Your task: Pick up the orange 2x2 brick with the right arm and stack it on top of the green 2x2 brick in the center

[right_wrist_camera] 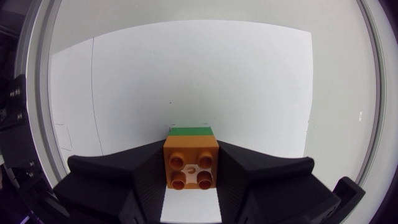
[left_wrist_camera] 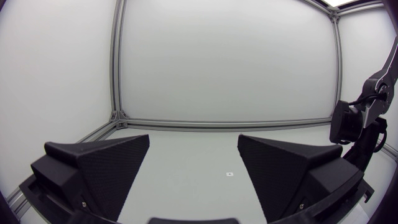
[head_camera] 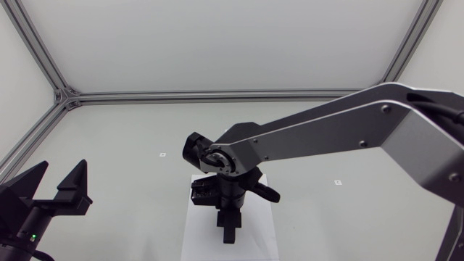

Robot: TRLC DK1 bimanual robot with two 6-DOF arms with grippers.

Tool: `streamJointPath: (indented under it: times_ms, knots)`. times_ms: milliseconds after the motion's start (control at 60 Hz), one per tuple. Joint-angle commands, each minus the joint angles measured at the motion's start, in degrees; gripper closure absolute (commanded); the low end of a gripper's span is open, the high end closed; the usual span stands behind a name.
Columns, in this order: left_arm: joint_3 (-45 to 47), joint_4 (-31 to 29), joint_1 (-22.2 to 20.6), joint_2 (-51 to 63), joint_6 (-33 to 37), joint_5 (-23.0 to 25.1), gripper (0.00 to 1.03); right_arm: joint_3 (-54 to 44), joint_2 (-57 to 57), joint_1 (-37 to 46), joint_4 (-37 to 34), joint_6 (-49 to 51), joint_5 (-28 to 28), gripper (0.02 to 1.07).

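At centre, right fingers (right_wrist_camera: 124, 177) grasp the orange brick (right_wrist_camera: 191, 163), apparently atop the green brick (right_wrist_camera: 190, 131); left fingers (left_wrist_camera: 99, 165) spread open.

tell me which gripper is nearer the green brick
Right. The right gripper, shut on the orange brick, has the green brick just ahead; the left gripper is far off at the left.

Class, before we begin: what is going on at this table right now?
The right gripper points down over the white sheet at the table's middle. It is shut on the orange brick, whose studs face the wrist camera. The green brick shows as a strip just beyond the orange one's far edge; whether the two are pressed together cannot be told. The left gripper sits open and empty at its own side.
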State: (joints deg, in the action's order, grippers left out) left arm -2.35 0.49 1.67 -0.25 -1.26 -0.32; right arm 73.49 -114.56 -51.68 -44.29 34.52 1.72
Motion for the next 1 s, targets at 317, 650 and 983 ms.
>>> streamJointPath:
  times_ms: [317,650,983]
  knots:
    - [2.35,-0.84,0.09,-0.45,0.73,0.23,0.04,-1.25,-1.72,-0.26,-0.62,-1.56,0.66,0.57]
    - [2.35,-0.84,0.09,-0.45,0.73,0.23,0.04,-0.9,1.01,0.26,-1.06,-1.56,0.66,0.06]
    - [2.35,-0.76,0.09,-0.45,0.73,0.23,0.04,0.51,11.64,2.02,-4.05,-2.27,3.12,0.06]
